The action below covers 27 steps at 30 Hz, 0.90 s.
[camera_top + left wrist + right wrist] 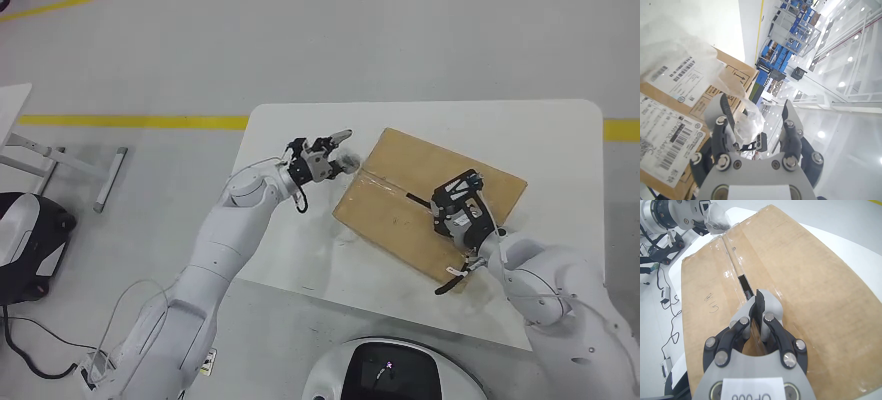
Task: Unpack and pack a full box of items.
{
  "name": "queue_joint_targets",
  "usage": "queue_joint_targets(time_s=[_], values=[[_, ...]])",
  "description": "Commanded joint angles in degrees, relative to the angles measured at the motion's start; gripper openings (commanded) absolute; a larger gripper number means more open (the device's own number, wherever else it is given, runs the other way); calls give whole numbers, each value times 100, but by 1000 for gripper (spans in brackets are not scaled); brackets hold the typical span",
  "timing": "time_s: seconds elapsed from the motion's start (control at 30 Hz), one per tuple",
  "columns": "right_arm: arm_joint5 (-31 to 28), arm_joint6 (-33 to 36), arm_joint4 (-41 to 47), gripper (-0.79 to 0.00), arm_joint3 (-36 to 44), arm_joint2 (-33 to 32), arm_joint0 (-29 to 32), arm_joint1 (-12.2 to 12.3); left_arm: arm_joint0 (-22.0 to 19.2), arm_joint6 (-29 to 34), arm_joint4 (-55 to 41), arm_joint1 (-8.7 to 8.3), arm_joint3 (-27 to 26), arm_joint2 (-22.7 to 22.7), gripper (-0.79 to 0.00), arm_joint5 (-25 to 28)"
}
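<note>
Table [330,270]: white, rounded corners, across the middle of the top view; the cardboard box sits on it.
Right gripper [758,296]: right of centre in the top view, over the box top. Its fingers are pressed together with no gap, tips down at the centre seam (whether they pinch any tape, I cannot tell).
Cardboard box [385,215]: brown, lying flat and turned askew at mid-table, flaps down.
Slit [745,285]: a narrow dark opening in the seam, just beyond the right gripper's tips; something with red shows inside it.
Clear tape [730,255]: glossy, along the seam from the slit towards the far end of the box.
Pen marks [712,304]: a handwritten scribble on the flap, left of the seam in the right wrist view.
Left gripper [755,101]: at the box's end, left of centre in the top view. Its fingers stand well apart, clamped on nothing.
Wad of clear film [749,125]: crumpled against one left finger, with a strip trailing back over the box end.
Labels [680,79]: white barcode stickers on the box's end wall.
Yellow line [130,121]: on the grey floor beyond the table, across the upper part of the top view.
</note>
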<state>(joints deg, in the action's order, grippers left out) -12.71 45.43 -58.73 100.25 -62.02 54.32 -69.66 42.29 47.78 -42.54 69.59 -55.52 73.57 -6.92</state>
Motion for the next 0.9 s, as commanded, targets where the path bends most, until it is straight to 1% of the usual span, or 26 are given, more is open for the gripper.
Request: queue_joint_targets(time_s=[0.0, 0.2, 0.3, 0.37, 0.43, 0.47, 0.5, 0.57, 0.6, 0.77, 0.8, 0.87], values=[[-4, 3, 0, -785, -6, 10, -11, -3, -16, 21, -19, 9, 9, -18, -785, 39], [-8, -7, 12, -785, -29, 15, -29, -11, -51, 77, 90, 10, 10, -48, -785, 166], [-14, -12, 10, -785, -42, 22, -35, -14, -35, 105, 311, -21, -138, -13, -785, 358], [-23, -6, 6, -785, -62, 33, -43, -17, 5, 121, 480, -49, -304, 30, -767, 512], [-29, -8, 7, -785, -84, 50, -56, -22, 71, 133, 665, -78, -520, 72, -717, 671], [-32, -7, -3, -785, -98, 61, -65, -25, 113, 121, 745, -92, -633, 100, -619, 760], [-35, -7, -3, -785, -108, 74, -71, -28, 159, 110, 812, -105, -739, 124, -489, 817], [-37, 0, 3, -785, -120, 94, -86, -34, 235, 106, 944, -128, -936, 164, -443, 922], [-38, -2, 0, -785, -123, 103, -93, -36, 274, 90, 945, -134, -999, 186, -406, 953], [-37, -10, -18, -785, -131, 135, -102, -46, 328, -17, 1003, -145, -1168, 219, -382, 1026], [-32, -4, -27, -785, -130, 138, -100, -47, 325, -28, 1001, -146, -1181, 223, -366, 1022], [-24, 2, -36, -785, -118, 140, -91, -48, 293, -71, 1129, -157, -1247, 243, -434, 1107]])
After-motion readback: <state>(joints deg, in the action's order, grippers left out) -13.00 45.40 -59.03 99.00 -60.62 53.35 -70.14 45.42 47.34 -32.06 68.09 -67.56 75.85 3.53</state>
